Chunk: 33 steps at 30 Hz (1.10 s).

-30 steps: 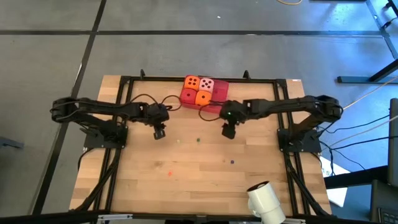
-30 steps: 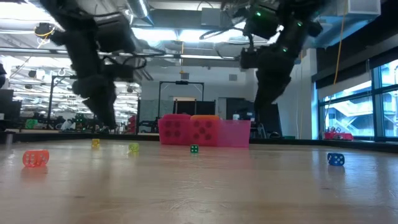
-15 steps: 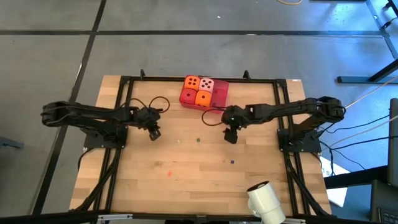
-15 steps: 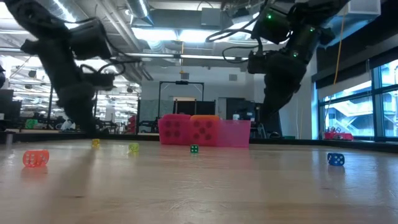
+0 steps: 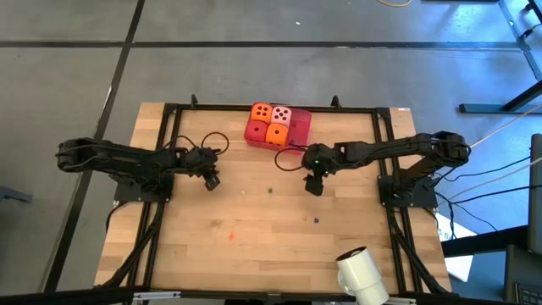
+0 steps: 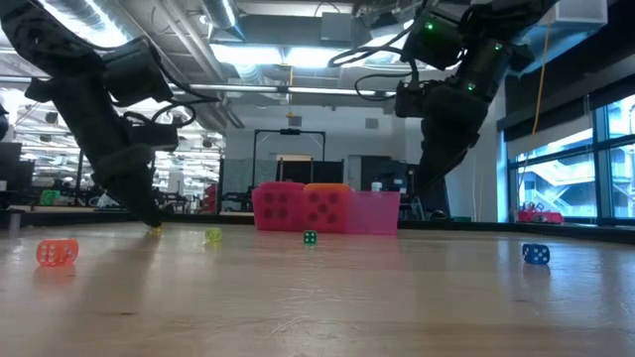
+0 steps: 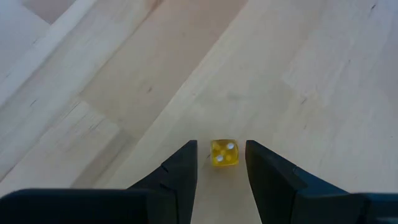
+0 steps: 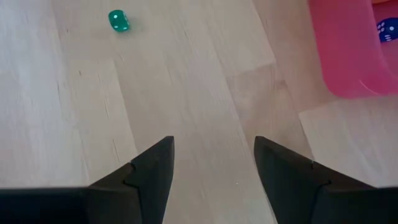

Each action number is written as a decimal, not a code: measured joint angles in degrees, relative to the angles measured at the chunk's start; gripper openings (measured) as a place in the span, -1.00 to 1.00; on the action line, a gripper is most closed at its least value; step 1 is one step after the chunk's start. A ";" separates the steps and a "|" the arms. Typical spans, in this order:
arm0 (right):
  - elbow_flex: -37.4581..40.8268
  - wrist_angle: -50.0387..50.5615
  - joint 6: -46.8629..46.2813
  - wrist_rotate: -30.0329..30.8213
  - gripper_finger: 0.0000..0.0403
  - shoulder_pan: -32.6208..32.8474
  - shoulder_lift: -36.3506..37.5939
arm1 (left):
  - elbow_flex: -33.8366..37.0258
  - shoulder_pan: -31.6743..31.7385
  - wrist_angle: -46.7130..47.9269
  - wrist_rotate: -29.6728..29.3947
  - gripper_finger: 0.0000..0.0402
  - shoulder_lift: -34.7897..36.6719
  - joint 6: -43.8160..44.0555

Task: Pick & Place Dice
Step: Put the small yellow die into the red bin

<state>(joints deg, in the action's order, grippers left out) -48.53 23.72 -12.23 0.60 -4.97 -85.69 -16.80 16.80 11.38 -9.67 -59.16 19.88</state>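
The left claw [image 7: 221, 163] sits low on the desk [image 5: 271, 246], narrowly parted around a small yellow die [image 7: 223, 153]; it should close squarely, while the right claw [image 8: 211, 163] hangs wide and empty.

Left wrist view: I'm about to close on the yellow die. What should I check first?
1. Yellow die sits between the left fingers: ok.
2. Fingers open, with a gap on each side of the die: ok.
3. Left gripper low enough at the table, judged by the low view: ok.
4. Nothing else between or beside the fingers: ok.
5. Right gripper well apart from the left, open and empty: ok.
6. Free room in the tray for the die: ok.
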 joint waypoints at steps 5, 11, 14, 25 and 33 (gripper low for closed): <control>0.00 -0.08 -0.17 0.00 0.10 0.00 -0.02 | 0.00 0.00 0.44 0.81 -0.36 0.00 -0.04; -0.02 -0.08 -0.17 0.00 0.10 0.00 -0.02 | 0.00 0.00 0.42 0.35 -0.37 0.00 0.05; -0.02 -0.06 -0.17 0.00 0.10 0.00 -0.02 | 0.00 0.00 0.43 0.17 -0.46 0.00 0.01; -0.04 -0.38 -0.15 -0.02 0.10 0.00 -0.07 | 0.02 0.00 -5.80 -0.03 -0.80 0.00 1.47; -0.07 -4.09 0.94 -0.26 0.10 -0.07 -0.07 | -0.18 0.00 -37.05 9.15 -0.82 0.00 -8.18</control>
<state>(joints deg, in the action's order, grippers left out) -48.60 19.63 -11.29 0.34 -5.04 -85.76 -16.98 16.80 -25.67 -0.53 -59.16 11.70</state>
